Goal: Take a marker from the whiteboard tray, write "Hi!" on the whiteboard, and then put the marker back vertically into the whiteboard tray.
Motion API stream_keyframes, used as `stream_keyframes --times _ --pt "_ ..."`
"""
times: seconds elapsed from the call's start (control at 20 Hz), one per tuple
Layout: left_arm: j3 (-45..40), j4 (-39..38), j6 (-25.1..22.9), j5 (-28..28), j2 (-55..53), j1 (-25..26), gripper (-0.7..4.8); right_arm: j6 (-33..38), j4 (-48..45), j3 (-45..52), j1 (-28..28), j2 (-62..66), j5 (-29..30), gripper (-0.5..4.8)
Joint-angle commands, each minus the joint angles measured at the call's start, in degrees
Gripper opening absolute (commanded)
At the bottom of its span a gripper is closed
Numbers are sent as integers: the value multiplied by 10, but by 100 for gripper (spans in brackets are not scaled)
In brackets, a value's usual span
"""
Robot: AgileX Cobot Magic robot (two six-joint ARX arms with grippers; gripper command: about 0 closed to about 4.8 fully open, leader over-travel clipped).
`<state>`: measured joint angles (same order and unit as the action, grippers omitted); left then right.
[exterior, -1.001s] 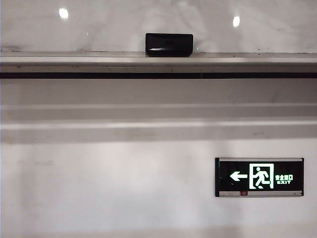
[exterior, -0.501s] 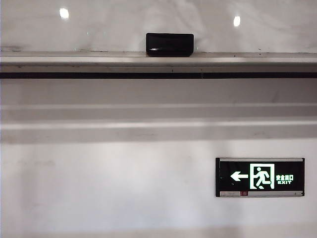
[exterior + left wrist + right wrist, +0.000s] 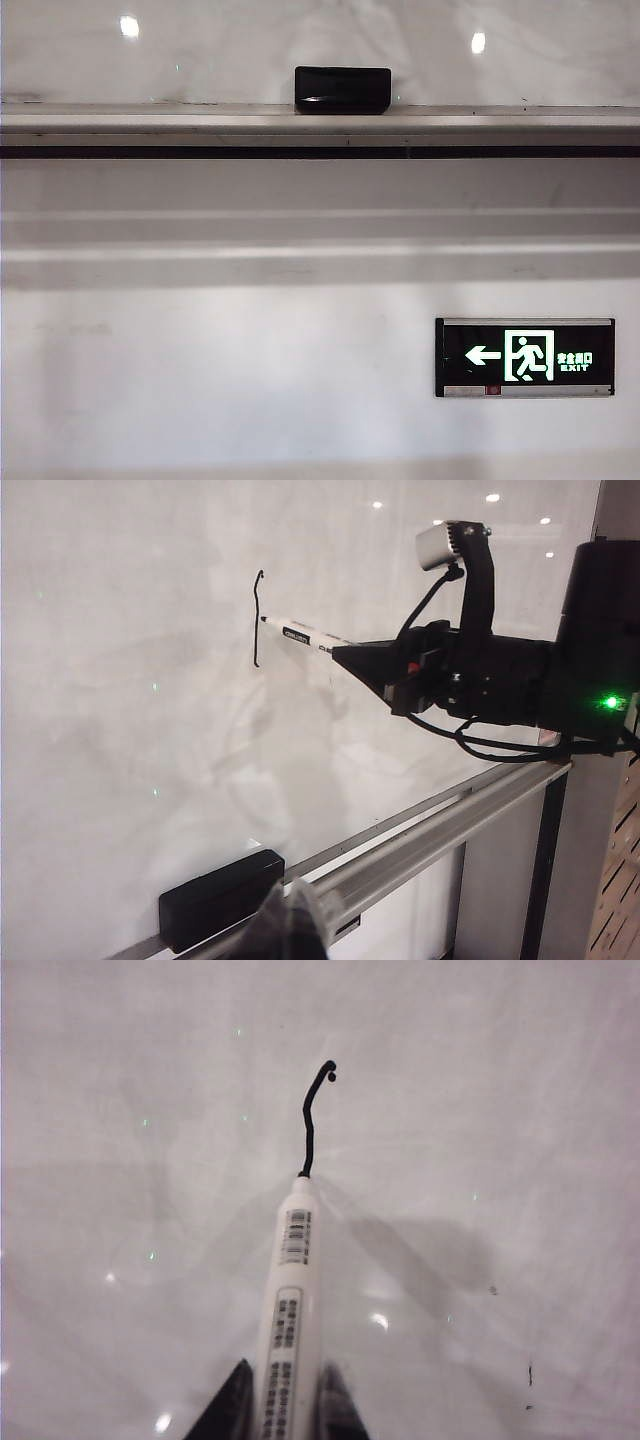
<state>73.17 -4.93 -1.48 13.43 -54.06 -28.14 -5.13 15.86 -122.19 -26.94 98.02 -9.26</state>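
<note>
Left gripper is shut on nothing; right gripper is clamped on the marker, its tip touching the whiteboard on the first black stroke. I judge that barrel light, stiff and slick, best held mid-barrel.

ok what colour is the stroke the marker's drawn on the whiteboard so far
Black: one thin black stroke on the whiteboard, clearest in the right wrist view.

Hardly anything is changing in the exterior view: only the exit sign is sitting very slightly further right.
</note>
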Motion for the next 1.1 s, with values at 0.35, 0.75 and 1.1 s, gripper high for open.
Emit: stream_keyframes --times 0.35,0.75,1.1 --pt "3 7 0 3 1 0 -6 -14 -12 -3 0 6 -36 -1" --pt "3 7 0 3 1 0 -6 -16 6 -3 6 3 -67 -1" --pt "3 7 0 3 1 0 -6 -30 12 -3 6 -7 -116 -1"
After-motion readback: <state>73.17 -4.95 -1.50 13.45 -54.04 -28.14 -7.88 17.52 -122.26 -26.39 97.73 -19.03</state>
